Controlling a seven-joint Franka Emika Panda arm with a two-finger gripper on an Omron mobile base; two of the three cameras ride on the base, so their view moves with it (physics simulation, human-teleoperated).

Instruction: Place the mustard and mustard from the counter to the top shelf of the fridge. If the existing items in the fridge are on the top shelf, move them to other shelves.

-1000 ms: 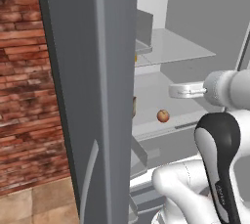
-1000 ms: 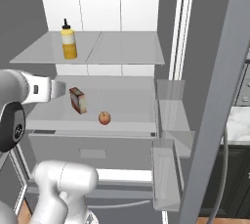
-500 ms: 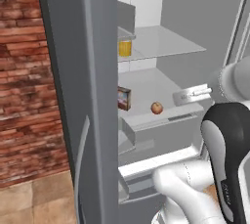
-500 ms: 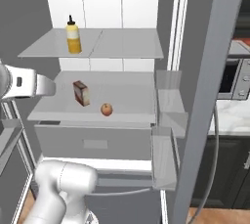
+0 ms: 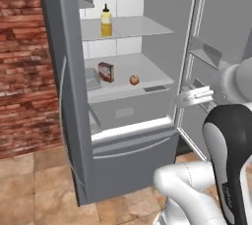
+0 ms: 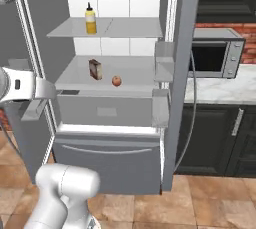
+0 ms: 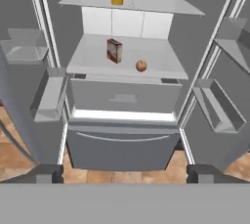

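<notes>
The fridge (image 6: 107, 138) stands with both doors swung wide, exposing its white and pale grey interior. One mustard bottle (image 5: 106, 21), slim and dark yellow with a thin black nozzle, stands upright at the left of the top shelf (image 6: 135, 28), the grey two-panel plate; the rest of that plate is bare. This placement matches the goal for one of the two bottles.

The apple (image 7: 141, 65) and the small box (image 7: 114, 50) with a reddish front rest on the wide white shelf (image 5: 147, 71) above the grey drawer (image 7: 124, 98). They sit near each other but apart, the box upright and to the left of the apple. Because they occupy the lower shelf, the top plate is free for mustard and, by this reading, need not be cleared.

The hand (image 5: 196, 95) hangs in front of the open fridge, well back from the shelves, its fingers spread to full width and pinching nothing. In the hand view the two finger tips (image 7: 48, 173) stand far apart at the lower edge, with the whole fridge interior framed between them.

The tabletop (image 6: 220, 90), white marble over dark cabinets, lies to the right of the fridge below a silver microwave (image 6: 217, 51). The visible strip carries no bottle; the second mustard presumably stands further along, so the likely next step is to fetch it.
</notes>
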